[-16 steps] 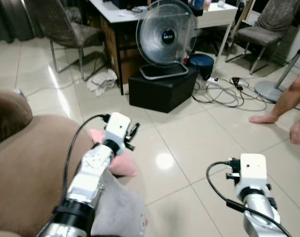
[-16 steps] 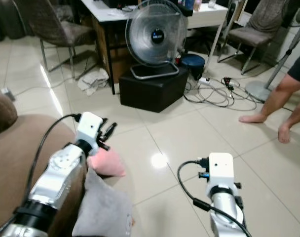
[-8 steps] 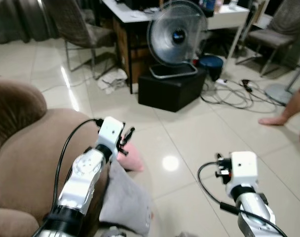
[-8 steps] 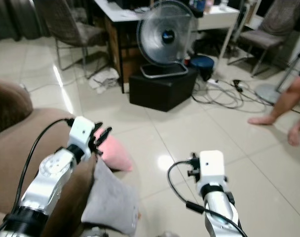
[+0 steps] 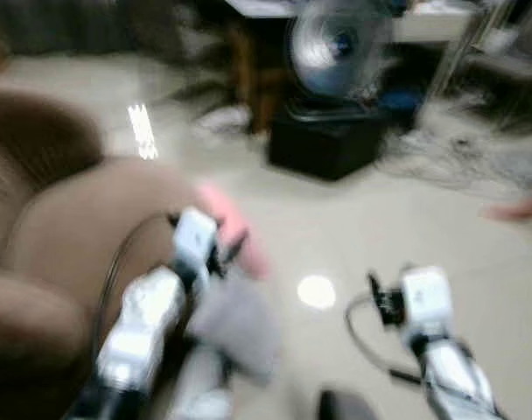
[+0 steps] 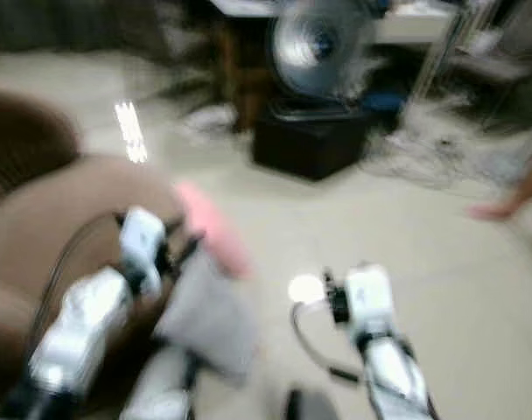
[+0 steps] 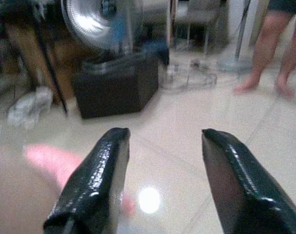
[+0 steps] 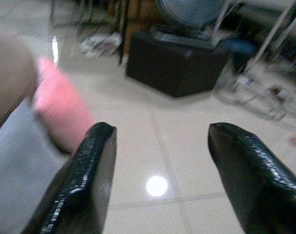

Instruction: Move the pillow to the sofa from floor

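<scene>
- Nearest the camera, both silver arms reach forward over the floor (image 5: pixel 353 236); the head views are blurred
- Left gripper (image 7: pixel 162 161) hangs by the sofa's outer edge with its two black fingers (image 7: pixel 97 180) spread wide and nothing between them
- Right gripper (image 8: pixel 160 165) hangs over open tile well apart from the sofa, fingers (image 8: pixel 84 175) likewise spread and holding nothing
- Grey cushion (image 5: pixel 235 328) leans against the sofa's front edge, low beside the left arm; a blurred dark shape sits at the bottom edge of the head views, too smeared to name
- Pink pillow (image 5: pixel 235 227) lies just past the grey cushion, at the foot of the sofa's rounded arm; whether it rests on the tile or against the upholstery cannot be told through the blur
- Brown sofa (image 5: pixel 65 227) takes up the robot's left side, its rounded arm edge running beside the left arm
- Pale tile stretches between the right gripper and the far furniture, with a bright ceiling-light reflection (image 5: pixel 317 291) on it close to the right wrist
- Farther off, a black box (image 8: pixel 179 61) stands on the tile with a round fan (image 5: pixel 332 44) on top of it
- White cloth (image 8: pixel 99 44) lies crumpled on the tile beside the box, toward the sofa side
- Loose cables (image 7: pixel 187 78) sprawl on the tile on the box's other side, and a person's bare legs (image 7: pixel 274 48) stand beyond them
- Desk (image 5: pixel 406 22) and chair (image 7: pixel 196 19) close the far edge of the open room
</scene>
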You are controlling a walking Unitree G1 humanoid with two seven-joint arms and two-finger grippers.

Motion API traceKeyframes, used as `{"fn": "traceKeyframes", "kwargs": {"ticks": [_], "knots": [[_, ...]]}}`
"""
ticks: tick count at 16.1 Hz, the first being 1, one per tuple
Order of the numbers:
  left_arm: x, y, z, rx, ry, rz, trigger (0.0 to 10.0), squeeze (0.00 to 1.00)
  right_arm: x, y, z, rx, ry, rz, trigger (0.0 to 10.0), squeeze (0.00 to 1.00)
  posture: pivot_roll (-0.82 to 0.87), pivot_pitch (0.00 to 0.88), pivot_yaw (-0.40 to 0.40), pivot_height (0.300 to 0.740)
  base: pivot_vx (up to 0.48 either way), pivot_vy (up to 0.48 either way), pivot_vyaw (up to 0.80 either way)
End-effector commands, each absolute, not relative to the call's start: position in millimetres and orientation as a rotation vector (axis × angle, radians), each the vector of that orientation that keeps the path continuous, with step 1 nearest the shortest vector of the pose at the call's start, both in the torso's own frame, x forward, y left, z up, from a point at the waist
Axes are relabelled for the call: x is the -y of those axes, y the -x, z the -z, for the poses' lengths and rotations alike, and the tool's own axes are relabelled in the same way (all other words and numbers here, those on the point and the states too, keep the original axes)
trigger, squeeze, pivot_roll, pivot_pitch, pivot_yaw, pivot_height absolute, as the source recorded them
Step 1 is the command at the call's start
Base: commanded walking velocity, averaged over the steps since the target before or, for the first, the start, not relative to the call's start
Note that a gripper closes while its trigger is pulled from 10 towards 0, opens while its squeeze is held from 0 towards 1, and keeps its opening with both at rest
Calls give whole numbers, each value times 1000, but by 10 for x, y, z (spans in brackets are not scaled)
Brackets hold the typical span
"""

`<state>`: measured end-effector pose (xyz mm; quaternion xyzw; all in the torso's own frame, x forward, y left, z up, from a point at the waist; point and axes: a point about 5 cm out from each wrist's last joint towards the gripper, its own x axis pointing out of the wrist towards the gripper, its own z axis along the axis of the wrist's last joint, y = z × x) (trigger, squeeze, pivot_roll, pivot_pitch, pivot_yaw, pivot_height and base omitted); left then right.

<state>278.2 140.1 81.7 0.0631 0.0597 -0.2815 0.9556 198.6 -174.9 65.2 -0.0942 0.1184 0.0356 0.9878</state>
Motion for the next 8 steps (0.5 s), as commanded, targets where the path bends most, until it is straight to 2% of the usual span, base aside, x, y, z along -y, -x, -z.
{"fn": "traceKeyframes", "kwargs": {"ticks": [1,5,6,7,8], "knots": [[-1392,-2854,-944,-78,-169,581,10000,0,1713,-1974,-656,-221,169,-74,10000,1000,-10,16,-25,600,0,0,0],[-1374,-2853,-968,-57,-184,583,10000,0,1726,-1952,-627,-228,167,-52,10000,1000,-9,19,-22,575,0,0,0],[-1382,-2869,-961,-62,-198,572,10000,0,1747,-1954,-596,-247,200,-35,10000,812,-9,19,-18,575,0,0,0],[-1380,-2886,-962,-55,-212,571,10000,0,1761,-1957,-579,-255,214,-30,10000,0,-9,19,-18,575,0,0,0],[-1376,-2891,-963,-51,-201,580,10000,0,1760,-1959,-578,-253,213,-32,10000,0,-9,16,-17,575,281,0,0]]}}
